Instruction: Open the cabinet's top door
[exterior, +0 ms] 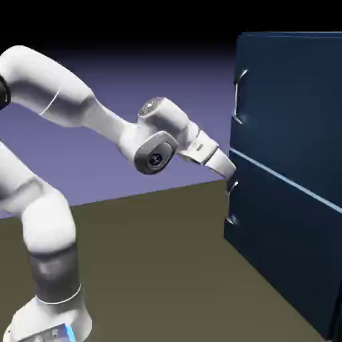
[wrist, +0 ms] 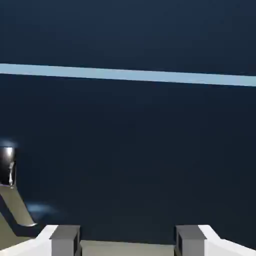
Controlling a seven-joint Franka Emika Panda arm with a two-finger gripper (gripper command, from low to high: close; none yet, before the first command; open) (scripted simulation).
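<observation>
Two stacked navy doors face us on the cabinet (exterior: 287, 180), tall and upright at the right of the exterior view. Our gripper (exterior: 230, 168) reaches down toward the cabinet just under the pale seam, below the top door (exterior: 294, 100), whose silver handle (exterior: 239, 97) runs vertically along its left edge.

From the hand view, our fingers (wrist: 65, 240) stand apart, holding nothing, presumably readied for that handle; the lower handle (wrist: 7, 167) glints left.

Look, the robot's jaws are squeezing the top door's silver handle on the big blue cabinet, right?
Not quite. The jaws are squeezing nothing: the gripper stands open and empty in front of the cabinet, near the pale line between its doors. The top door's silver handle sits higher up, untouched. The exterior view shows this.
</observation>
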